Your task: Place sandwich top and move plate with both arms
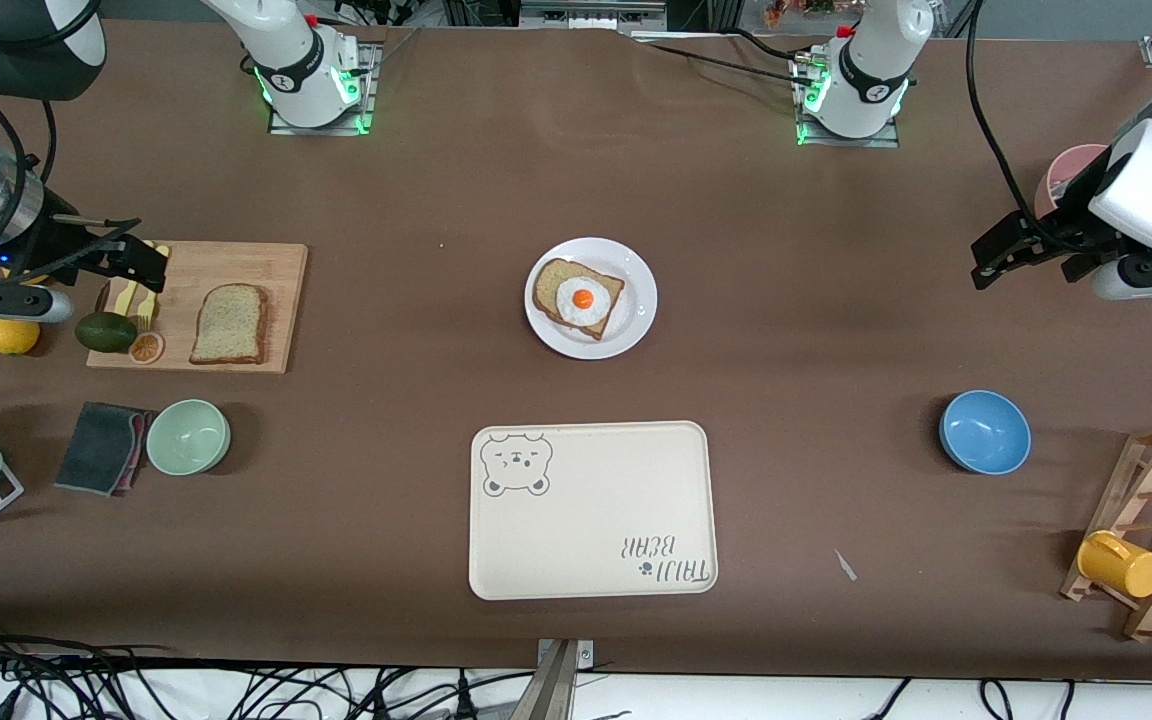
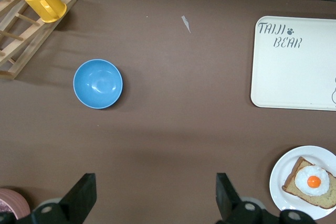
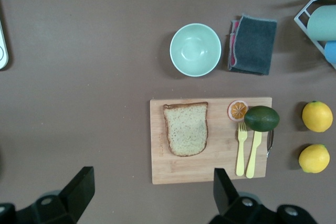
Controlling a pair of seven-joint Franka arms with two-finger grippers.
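Brown bench [image 1: 786,300], stock as I find it.

Task progress: nothing done yet, by my reading. The sandwich top [image 1: 229,324] lies flat on the bamboo cutting board [image 1: 266,262] at middle left of the front frame, untouched. The plate [image 1: 636,312] sits at frame centre, carrying a bread slice with fried egg [image 1: 581,298]. Left to do: lift the top, set it on the egg, then shift the plate with both arms, presumably onto the cream bear tray [image 1: 591,520] lower in the frame.

My right claw [image 3: 149,195]: wide, empty, hanging over the board's edge. My left claw [image 2: 155,198]: wide, empty, over bare bench at the right edge; this arm waits.

Containers:
- green bowl [image 1: 188,436], lower left: empty.
- blue bowl [image 1: 984,431], lower right: empty.
- tray: empty.
- wooden rack [image 1: 1151,540], lower right: one yellow mug [image 1: 1120,563].
- board: also an avocado [image 1: 105,332], a dried orange slice [image 1: 146,347], yellow cutlery [image 3: 247,150].
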